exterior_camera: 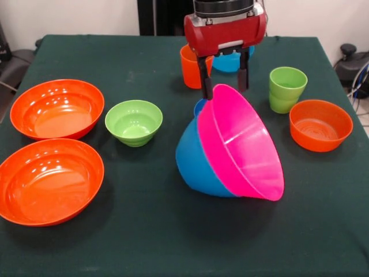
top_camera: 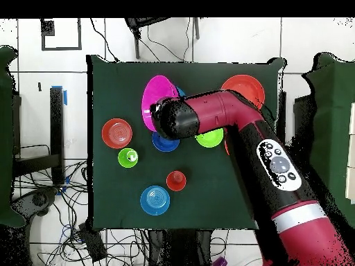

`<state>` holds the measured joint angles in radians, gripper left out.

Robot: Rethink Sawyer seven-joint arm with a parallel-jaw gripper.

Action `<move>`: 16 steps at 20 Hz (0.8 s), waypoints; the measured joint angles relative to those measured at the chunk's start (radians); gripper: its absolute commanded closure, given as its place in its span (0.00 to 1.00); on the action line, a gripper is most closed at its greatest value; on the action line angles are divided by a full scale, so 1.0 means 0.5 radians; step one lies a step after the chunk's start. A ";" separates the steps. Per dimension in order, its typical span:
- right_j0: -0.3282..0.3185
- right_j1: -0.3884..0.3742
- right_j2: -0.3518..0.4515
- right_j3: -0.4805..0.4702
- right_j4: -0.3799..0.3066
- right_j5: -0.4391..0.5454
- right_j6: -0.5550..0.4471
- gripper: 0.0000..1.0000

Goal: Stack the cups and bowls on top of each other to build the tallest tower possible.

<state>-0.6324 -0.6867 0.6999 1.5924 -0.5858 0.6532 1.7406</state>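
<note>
One arm (exterior_camera: 225, 29) over tilted bowls (exterior_camera: 239, 141)

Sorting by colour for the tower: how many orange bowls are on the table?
3. One large orange bowl at the front view's left, a second large orange bowl just nearer the camera, and a small orange bowl at the right. None seems hidden.

The arm (top_camera: 277, 163) is glossy crimson with black joint sections, thick and rounded. A grey oval panel (top_camera: 280, 166) with small round buttons sits on its upper side, and a pale band rings it near the base. The wrist housing (exterior_camera: 225, 30) is red under a ribbed black collar, carrying two slim black fingers (exterior_camera: 205, 78).
</note>
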 measured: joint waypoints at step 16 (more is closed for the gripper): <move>0.368 -0.053 -0.262 -0.002 0.017 -0.135 0.116 0.00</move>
<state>-0.4483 -0.7132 0.5691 1.5914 -0.5771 0.5859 1.7986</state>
